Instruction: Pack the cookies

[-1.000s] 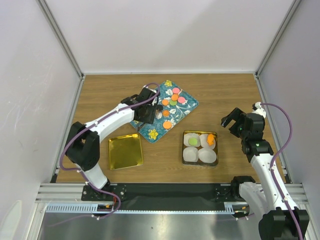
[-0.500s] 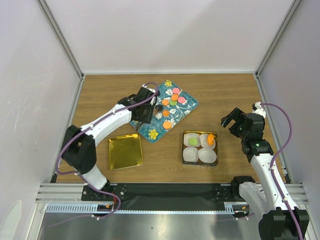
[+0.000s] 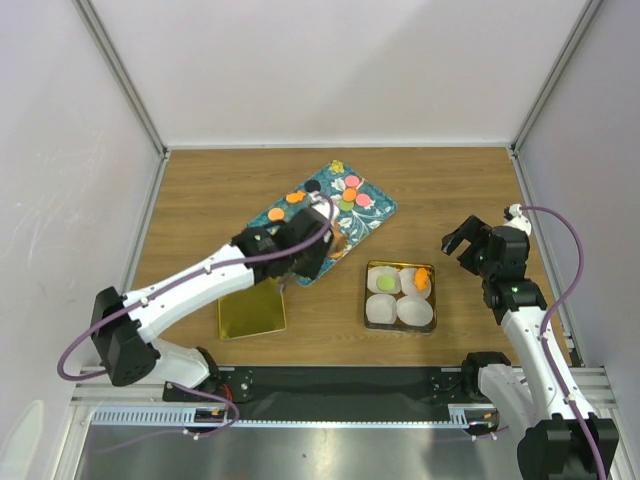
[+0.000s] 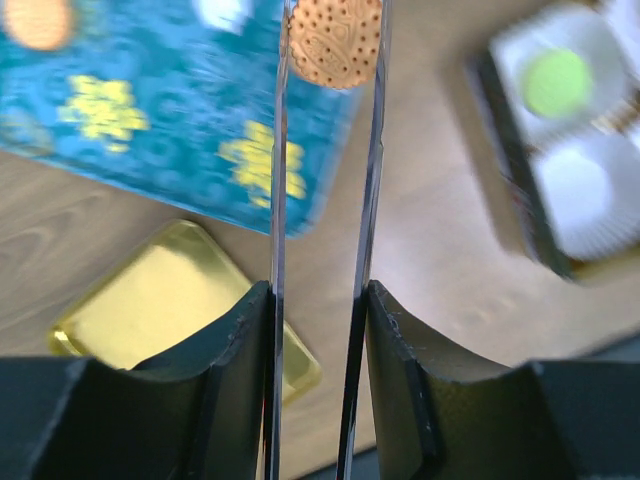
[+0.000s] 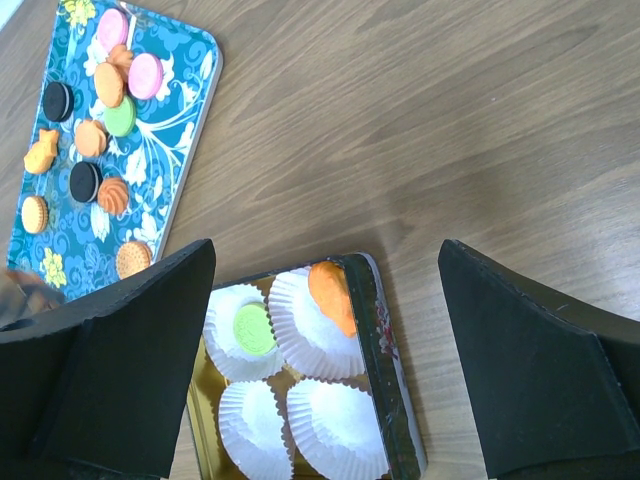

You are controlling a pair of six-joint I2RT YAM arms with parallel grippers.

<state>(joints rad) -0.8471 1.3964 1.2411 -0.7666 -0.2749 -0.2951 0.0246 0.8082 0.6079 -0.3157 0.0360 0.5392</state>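
- Left gripper [image 4: 332, 60] had swung off the tray [image 3: 376, 214], jaws pinched on an orange cookie [image 4: 334, 40].
- Right gripper [image 3: 463, 240] hung wide beside the box [image 3: 367, 297].
- Carrying step, I judged; next, lower it into an empty cup [image 3: 381, 309].
- Other cookies [image 3: 349, 195] sat on the tray.

Both arms were built of smooth white tubular links joined by chunky black joint housings. The left arm [image 3: 190, 285] and the right arm [image 3: 530, 335] each stood on a black base block. A loose purple cable [image 3: 78, 352] looped along the left arm, and a matching one [image 3: 577, 255] ran along the right arm. The left fingers [image 4: 277, 200] were thin, straight, shiny metal blades set in rounded black mounts. The right fingers [image 5: 130, 360] were broad, matte black wedges with slanted edges.
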